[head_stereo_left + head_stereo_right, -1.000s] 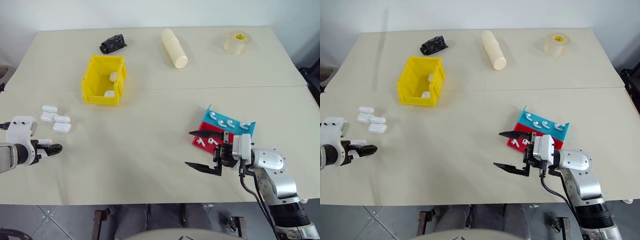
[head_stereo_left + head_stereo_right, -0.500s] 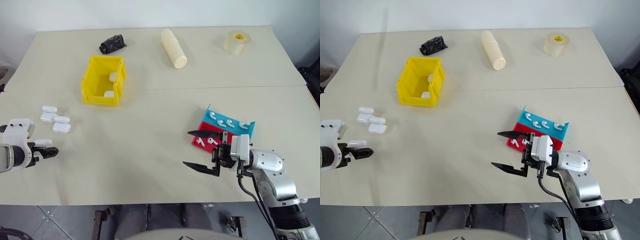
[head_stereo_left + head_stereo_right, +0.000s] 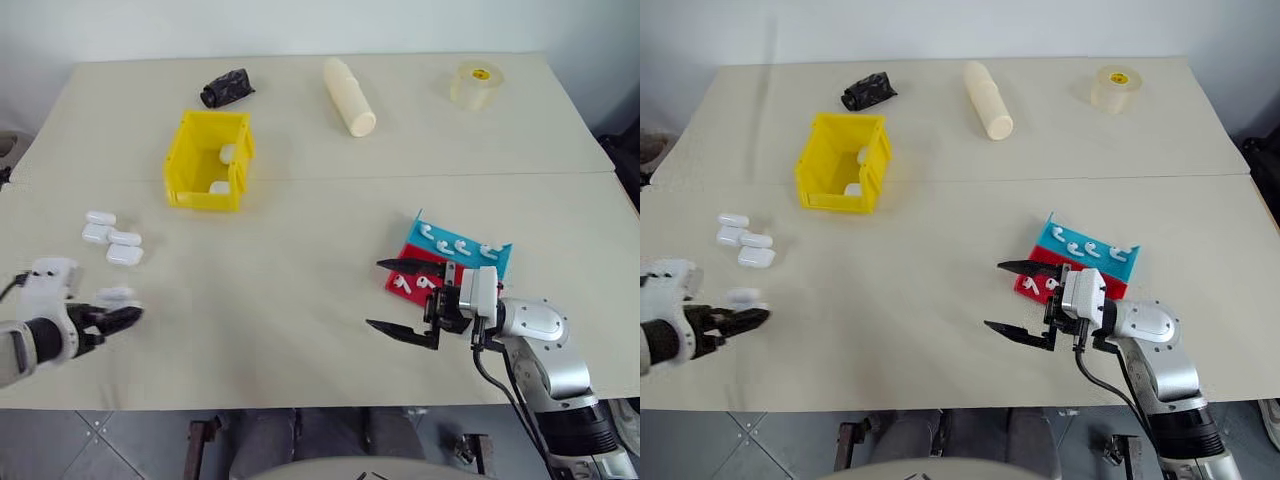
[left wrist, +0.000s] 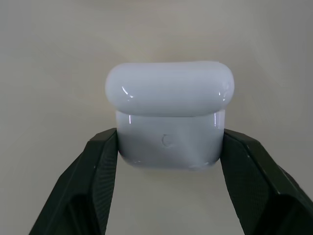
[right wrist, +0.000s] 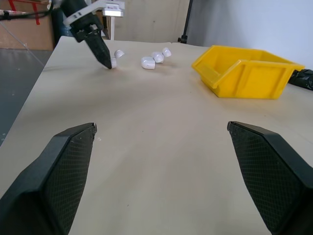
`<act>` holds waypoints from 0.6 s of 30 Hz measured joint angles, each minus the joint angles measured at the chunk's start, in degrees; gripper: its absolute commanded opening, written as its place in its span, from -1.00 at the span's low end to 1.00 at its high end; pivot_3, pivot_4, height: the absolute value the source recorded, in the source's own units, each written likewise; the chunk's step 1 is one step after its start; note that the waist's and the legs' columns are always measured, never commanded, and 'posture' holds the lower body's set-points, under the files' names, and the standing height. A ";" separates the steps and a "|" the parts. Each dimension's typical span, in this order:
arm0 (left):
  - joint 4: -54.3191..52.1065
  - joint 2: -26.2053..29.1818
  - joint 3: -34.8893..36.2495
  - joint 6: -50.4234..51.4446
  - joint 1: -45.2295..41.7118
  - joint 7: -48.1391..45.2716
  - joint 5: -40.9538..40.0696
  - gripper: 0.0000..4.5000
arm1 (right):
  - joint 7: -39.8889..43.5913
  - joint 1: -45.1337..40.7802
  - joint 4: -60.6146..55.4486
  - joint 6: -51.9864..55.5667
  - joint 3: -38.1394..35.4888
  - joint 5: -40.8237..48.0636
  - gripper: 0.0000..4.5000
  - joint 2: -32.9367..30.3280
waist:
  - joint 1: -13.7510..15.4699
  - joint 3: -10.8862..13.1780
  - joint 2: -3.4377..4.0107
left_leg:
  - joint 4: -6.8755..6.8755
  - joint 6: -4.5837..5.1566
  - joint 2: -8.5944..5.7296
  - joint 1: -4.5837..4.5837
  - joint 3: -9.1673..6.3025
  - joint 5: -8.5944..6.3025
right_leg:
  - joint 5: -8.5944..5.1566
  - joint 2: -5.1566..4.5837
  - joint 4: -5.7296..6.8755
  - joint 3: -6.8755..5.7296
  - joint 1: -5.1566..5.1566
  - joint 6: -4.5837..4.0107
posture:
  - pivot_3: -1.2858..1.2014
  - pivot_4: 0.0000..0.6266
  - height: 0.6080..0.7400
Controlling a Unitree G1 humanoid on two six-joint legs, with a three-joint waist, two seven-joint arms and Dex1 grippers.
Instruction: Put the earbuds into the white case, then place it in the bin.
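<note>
Your left hand (image 4: 166, 147) has the white case (image 4: 168, 115) clamped between its two black fingers (image 4: 93, 181), lid open, one finger pressed against each side of the lower body. In the head views that hand (image 3: 118, 318) sits low at the near left of the surface (image 3: 300, 250), with the case (image 3: 115, 295) showing as a small white shape at the fingertips. Just beyond it, farther from you, lies a cluster of two more identical cases (image 3: 112, 238), resting together on the surface and apart from the held one.

The earbuds (image 3: 455, 246) lie over on the right side: several sit in a row on the blue tray (image 3: 500, 255), and a couple more (image 3: 412, 283) rest on the red tray (image 3: 392, 286) that touches its near edge. Your right hand (image 3: 405, 298) hovers at the near edge of the red tray, its fingers spread wide with nothing between them, pointing across the surface toward the left.

The bin (image 3: 208, 160) stands on the far left half of the surface, well apart from both hands, and already holds two small white cases (image 3: 223, 170). Behind it along the far edge you have a crumpled black item (image 3: 225, 87), a cream cylinder roll (image 3: 348, 96) lying on its side, and a roll of clear tape (image 3: 475, 84).
</note>
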 measured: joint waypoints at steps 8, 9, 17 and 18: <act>-2.50 -9.44 -9.47 -33.11 -5.08 -17.28 -0.47 0.23 | -1.48 4.55 -0.60 0.12 -6.02 0.12 1.00 -4.19 | 1.66 -0.04 0.08 | 0.19 0.02 -0.04 0.01 -0.03 0.00 | 0.09 -0.01 -0.09 -0.14 0.19 0.04 | 0.03 -0.52 1.00; -1.51 -10.24 -12.88 -37.14 -6.98 -19.77 0.21 0.23 | -1.90 5.51 -0.95 0.18 -7.11 0.13 1.00 -4.78 | 1.61 -0.05 0.08 | 0.19 0.03 -0.07 0.01 0.01 0.00 | 0.10 -0.03 -0.10 -0.13 0.21 0.07 | 0.03 -0.52 1.00; 14.42 -22.26 -31.17 -61.62 -21.52 -33.11 5.71 0.23 | -7.17 17.49 -9.11 1.60 -17.06 0.30 1.00 -7.16 | 1.51 -0.04 0.05 | 0.24 0.07 -0.09 0.01 0.16 -0.01 | 0.13 0.05 -0.05 -0.11 0.18 0.12 | 0.03 -0.52 1.00; 16.46 -24.03 -32.54 -64.12 -23.26 -34.21 5.95 0.23 | -7.97 19.80 -10.65 1.67 -18.75 0.32 1.00 -7.15 | 1.57 -0.04 0.04 | 0.26 0.08 -0.10 0.01 0.16 -0.01 | 0.14 0.05 -0.06 -0.11 0.19 0.14 | 0.03 -0.52 1.00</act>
